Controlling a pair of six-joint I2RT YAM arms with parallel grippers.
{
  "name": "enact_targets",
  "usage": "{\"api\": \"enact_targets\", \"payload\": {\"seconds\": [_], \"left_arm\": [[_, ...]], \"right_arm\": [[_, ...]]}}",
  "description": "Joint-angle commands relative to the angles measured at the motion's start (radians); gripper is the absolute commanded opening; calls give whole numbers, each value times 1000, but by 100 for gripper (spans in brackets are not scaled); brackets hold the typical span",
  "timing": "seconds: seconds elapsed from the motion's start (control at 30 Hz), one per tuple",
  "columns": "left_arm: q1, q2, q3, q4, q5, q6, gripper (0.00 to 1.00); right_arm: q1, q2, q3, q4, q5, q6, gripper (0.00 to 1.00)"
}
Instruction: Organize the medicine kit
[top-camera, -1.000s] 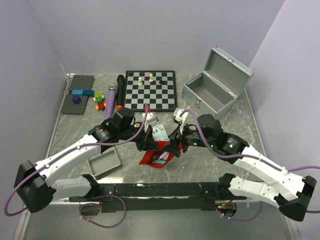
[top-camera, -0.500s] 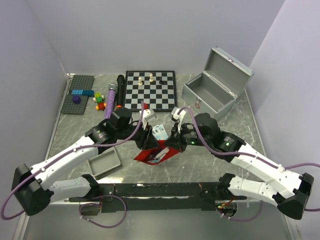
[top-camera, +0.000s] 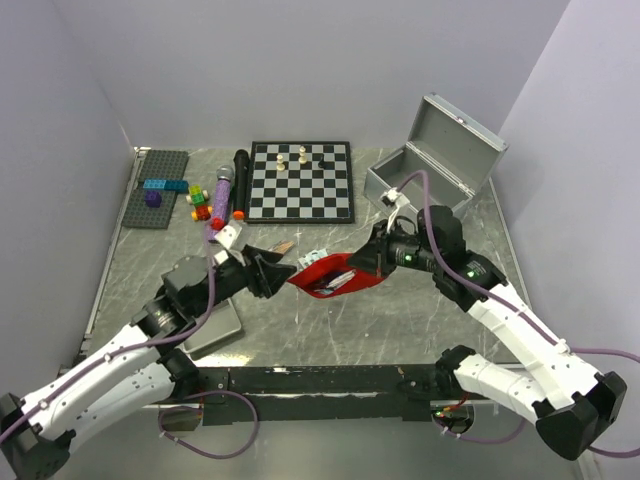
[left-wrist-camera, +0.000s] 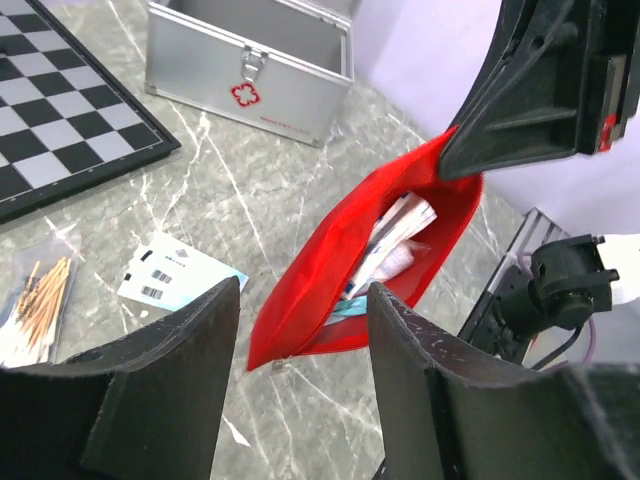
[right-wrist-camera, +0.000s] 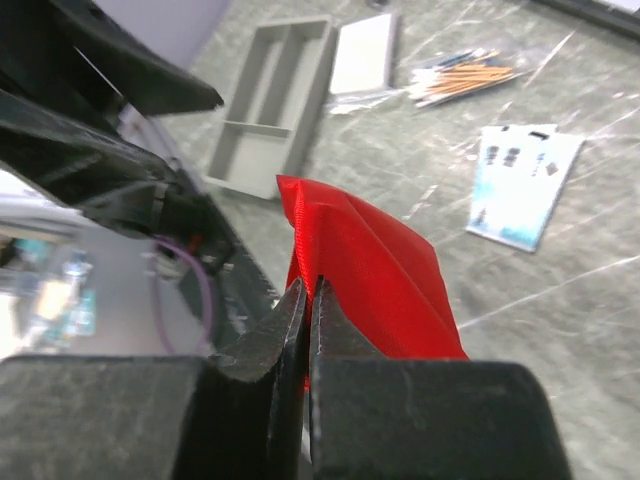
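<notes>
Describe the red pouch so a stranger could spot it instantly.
From the chessboard at the far edge, come halfway toward the near edge. The red pouch is held there, pinched at one end by the right gripper. It alone is red fabric, mouth open with papers showing; nearby packets lie flat.

chessboard (top-camera: 300, 195): back centre | purple microphone (top-camera: 219, 205): left of it | divided tray (right-wrist-camera: 268, 108): near-left

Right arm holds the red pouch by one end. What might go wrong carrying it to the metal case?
1. The right gripper pinches only one end of the red pouch, whose open mouth shows its contents; tilting toward the medicine kit may spill them.
2. The open left gripper sits close to the pouch's low end and might snag it.
3. The sagging end might drag the loose packet.
</notes>
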Motion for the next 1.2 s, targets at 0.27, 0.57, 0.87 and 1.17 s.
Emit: {"api": "enact_targets", "payload": {"seconds": [0.27, 0.57, 0.87, 1.17], "left_arm": [[7, -151, -146, 274, 147, -91, 59], [7, -294, -186, 322, 144, -97, 59], [9, -172, -122, 242, 385, -40, 51], [10, -124, -102, 210, 408, -11, 36]], "right_arm": [[-126, -82, -9, 173, -379, 215, 0], [-175, -101, -6, 222, -484, 267, 0], [-188, -84, -16, 296, -556, 313, 0], [-196, -92, -19, 295, -562, 308, 0]]}}
